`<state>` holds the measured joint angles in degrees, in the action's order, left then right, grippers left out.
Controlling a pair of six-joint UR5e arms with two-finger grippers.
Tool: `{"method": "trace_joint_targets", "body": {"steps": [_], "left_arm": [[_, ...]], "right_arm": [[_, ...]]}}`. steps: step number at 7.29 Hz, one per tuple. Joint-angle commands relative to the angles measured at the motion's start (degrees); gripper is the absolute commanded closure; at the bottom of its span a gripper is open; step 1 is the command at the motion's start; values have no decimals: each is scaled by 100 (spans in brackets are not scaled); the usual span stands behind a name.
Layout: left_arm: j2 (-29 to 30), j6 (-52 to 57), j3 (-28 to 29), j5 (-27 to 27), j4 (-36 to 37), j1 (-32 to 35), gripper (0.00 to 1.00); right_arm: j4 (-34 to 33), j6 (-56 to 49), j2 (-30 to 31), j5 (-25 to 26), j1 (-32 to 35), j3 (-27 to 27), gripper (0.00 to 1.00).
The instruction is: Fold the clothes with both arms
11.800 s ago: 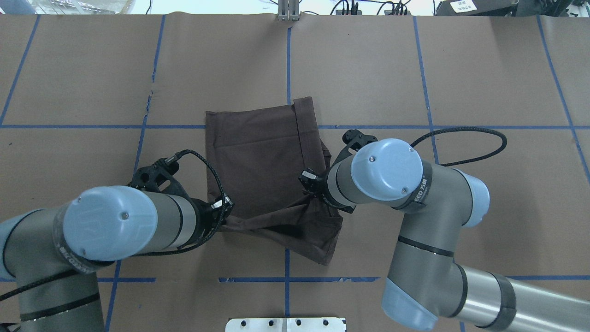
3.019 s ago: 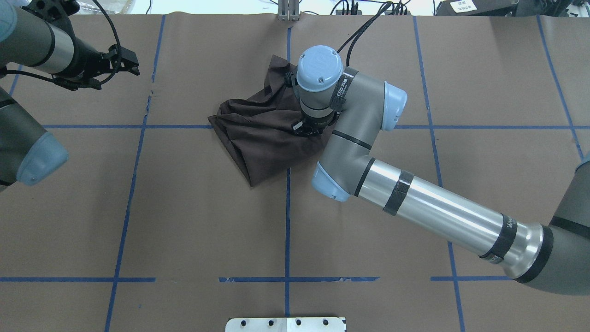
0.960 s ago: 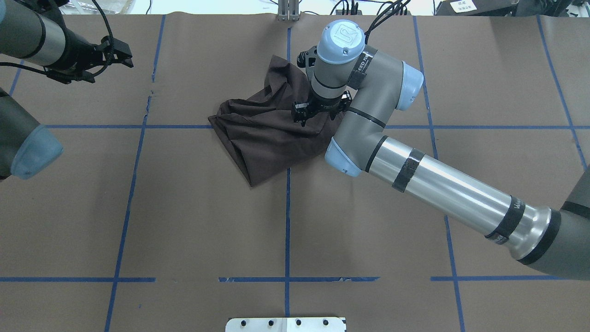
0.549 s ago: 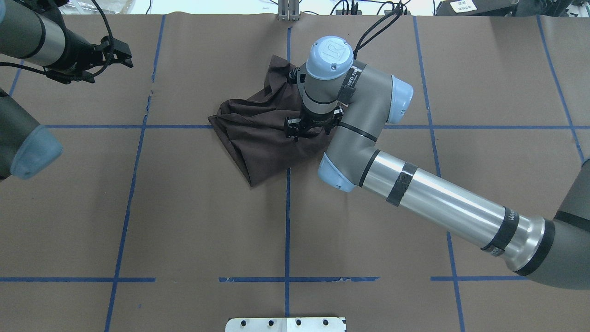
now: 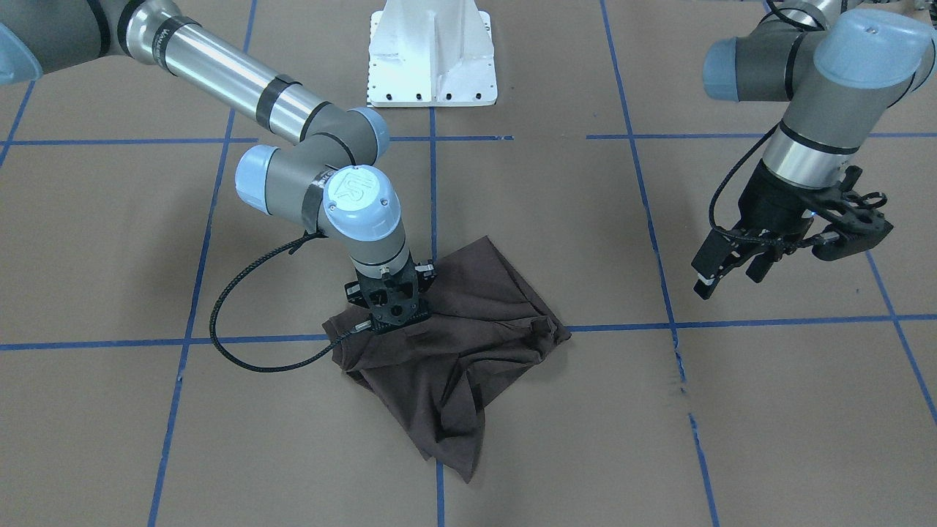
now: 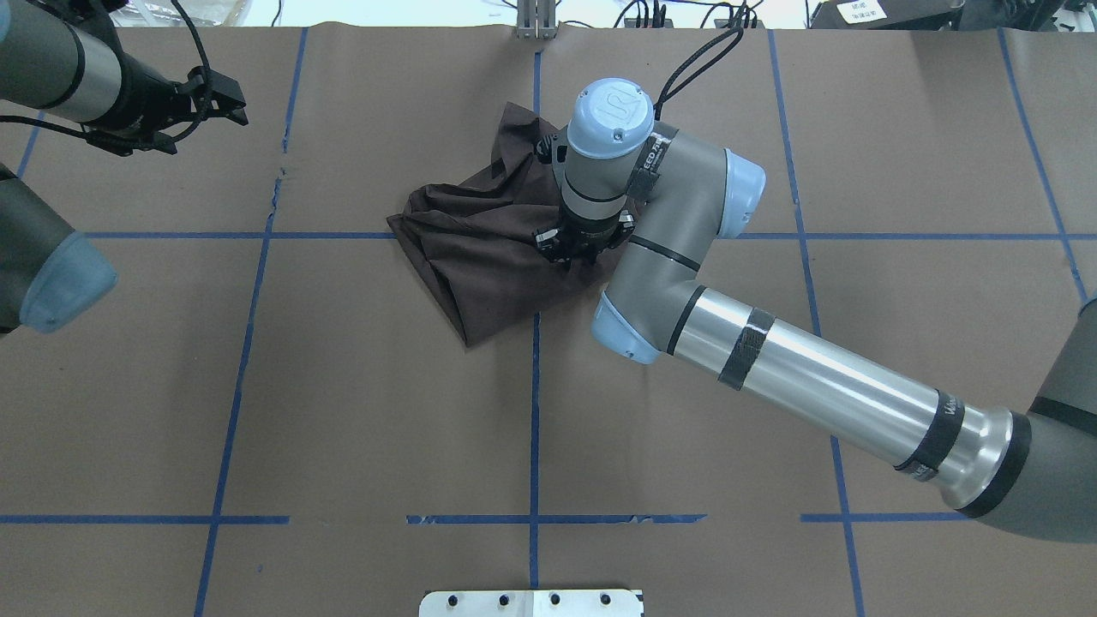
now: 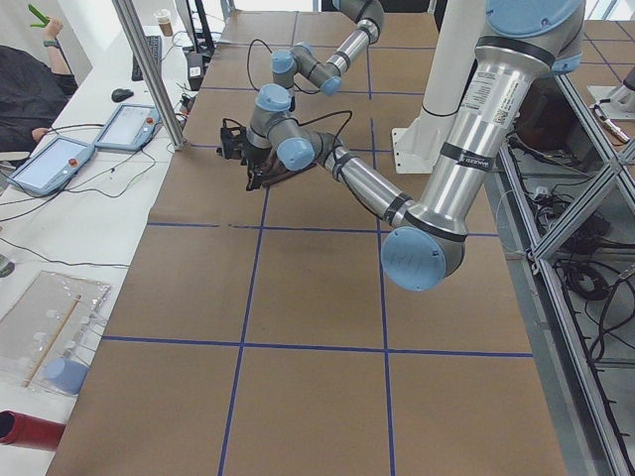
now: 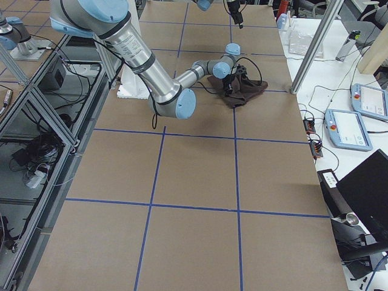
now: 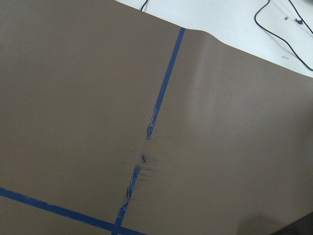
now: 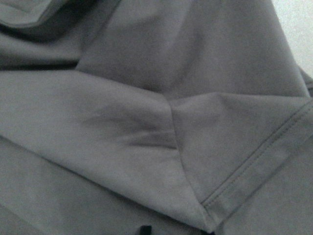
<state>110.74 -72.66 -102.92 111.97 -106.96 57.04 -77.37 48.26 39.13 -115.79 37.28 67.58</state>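
Brown paper (image 6: 343, 386) marked off by blue tape lines (image 6: 533, 411) is covering the whole table you are looking down on. At the upper left of the overhead view, the left gripper (image 6: 230, 96) is hanging over bare paper with its fingers spread apart and nothing between them, well apart from the cloth. Its wrist camera is showing you paper, a torn stretch of tape (image 9: 151, 125) and a white surface with black cables beyond the paper's edge. Toward the centre, the dark brown T-shirt (image 6: 480, 248) is lying in a crumpled heap just above the middle of the frame. It is sitting across two of the tape lines, with one corner trailing toward the lower centre and another bunch reaching toward the top edge. At the right side of that heap, the right gripper (image 6: 572, 254) is pointing straight down and pressing into the fabric. Its fingers are looking half open and closing on the cloth, though the folds are hiding the tips from you. Its wrist camera is filling with fabric and a stitched hem (image 10: 259, 166). From the lower right corner, the right arm (image 6: 814, 386) is reaching diagonally across the paper to that spot.
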Motion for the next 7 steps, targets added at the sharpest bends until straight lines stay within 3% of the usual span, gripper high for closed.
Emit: {"method": "trace_joint_targets", "body": {"steps": [1, 5, 6, 7], "left_arm": [[0, -2, 0, 0, 0, 0, 0], [0, 6, 9, 0, 0, -9, 0], [-9, 6, 9, 0, -9, -9, 0], [-9, 7, 9, 0, -9, 0, 0]], "right_arm": [[12, -1, -20, 4, 113, -8, 56], [3, 34, -28, 171, 78, -78, 55], [3, 104, -37, 171, 61, -78, 65], [3, 113, -46, 171, 34, -78, 85]]}}
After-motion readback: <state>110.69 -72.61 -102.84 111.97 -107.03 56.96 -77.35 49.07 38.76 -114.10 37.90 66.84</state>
